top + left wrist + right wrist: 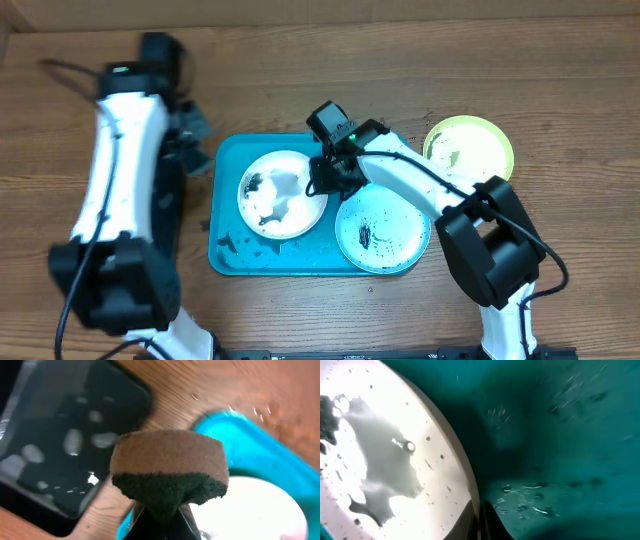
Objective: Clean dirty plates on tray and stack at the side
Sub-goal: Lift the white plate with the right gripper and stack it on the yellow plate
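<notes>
Left hand [160, 512] clamped on sponge [169, 467], right hand [323, 184] (shut) at white-rimmed plate [280, 196]; all plates [381, 233] smeared, none stacked.

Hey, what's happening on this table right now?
Plate cleaning is under way. The left arm holds a brown sponge in its jaws near the blue tray. The right arm reaches to the white plate's rim. The mint plate is on the tray too; the yellow-green plate sits off it on the table.

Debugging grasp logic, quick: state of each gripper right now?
Left gripper: shut on the brown, dark-bottomed foam sponge.
Right gripper: at the rim of the white-rimmed round plate; shut.
</notes>
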Robot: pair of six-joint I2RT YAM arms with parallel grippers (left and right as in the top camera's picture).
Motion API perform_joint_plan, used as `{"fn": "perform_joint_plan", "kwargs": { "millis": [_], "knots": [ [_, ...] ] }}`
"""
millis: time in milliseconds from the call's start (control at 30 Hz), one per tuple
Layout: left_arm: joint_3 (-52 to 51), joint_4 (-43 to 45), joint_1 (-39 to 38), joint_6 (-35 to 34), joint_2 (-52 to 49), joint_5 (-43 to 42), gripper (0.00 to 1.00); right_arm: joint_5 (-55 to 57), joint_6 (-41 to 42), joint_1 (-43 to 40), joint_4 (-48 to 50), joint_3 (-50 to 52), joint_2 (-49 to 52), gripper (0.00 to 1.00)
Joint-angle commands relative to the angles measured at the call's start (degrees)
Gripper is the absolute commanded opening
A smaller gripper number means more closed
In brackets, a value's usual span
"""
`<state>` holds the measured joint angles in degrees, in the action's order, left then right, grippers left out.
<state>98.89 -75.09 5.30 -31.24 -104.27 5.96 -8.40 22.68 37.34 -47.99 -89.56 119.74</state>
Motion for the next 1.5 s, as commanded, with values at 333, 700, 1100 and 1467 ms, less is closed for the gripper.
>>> {"fn": "perform_joint_plan", "kwargs": {
  "millis": [333,700,1100,1467],
  "knots": [
    [-0.5,-0.8,18.1,-1.2,0.5,-8.1,0.04,41.5,-17.1,10.8,-12.9,-16.1,-7.9,0.04],
    [-2.6,0.8,23.2,-1.2,0.4,-9.3,0.04,81.3,-35.7,26.8,-8.5,-16.9,-7.9,0.04],
    [-3.3,1.0,23.2,-1.2,0.4,-9.5,0.04,87.4,-44.1,29.4,-3.1,-16.9,-7.9,0.04],
    [-3.3,0.9,23.2,-1.1,0.4,-9.5,0.04,62.7,-26.5,25.7,-8.6,-16.9,-7.9,0.04]
  ]
}}
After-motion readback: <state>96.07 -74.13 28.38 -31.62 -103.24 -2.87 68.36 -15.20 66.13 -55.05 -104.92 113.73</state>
